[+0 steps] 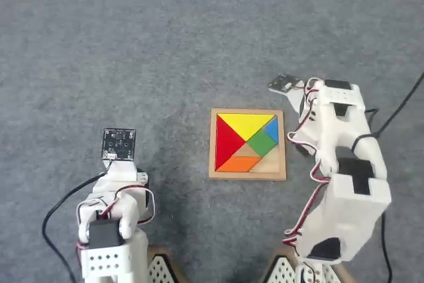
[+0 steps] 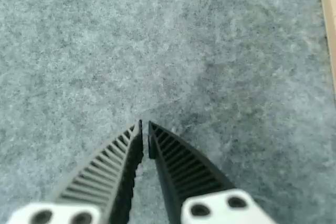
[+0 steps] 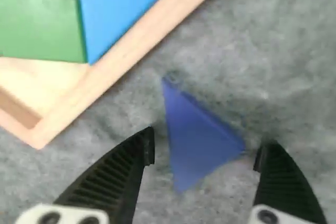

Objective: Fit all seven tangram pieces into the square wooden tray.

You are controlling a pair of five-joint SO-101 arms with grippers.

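The square wooden tray (image 1: 248, 175) lies in the middle of the grey mat, holding yellow, red, green, blue and orange pieces; a bare wood patch (image 1: 271, 162) remains at its right side. In the right wrist view a dark blue triangle (image 3: 198, 139) lies flat on the mat just outside the tray's corner (image 3: 94, 87), between the spread fingers of my right gripper (image 3: 205, 153), which is open around it. My left gripper (image 2: 145, 127) hovers over bare mat, shut with nothing held. In the high view the right arm (image 1: 334, 130) stands beside the tray's right edge, the left arm (image 1: 118, 183) at the lower left.
Grey mat covers the whole table. A strip of the tray's edge (image 2: 328, 19) shows in the left wrist view. Cables trail from both arms, and a black cable (image 1: 401, 107) runs off at the right.
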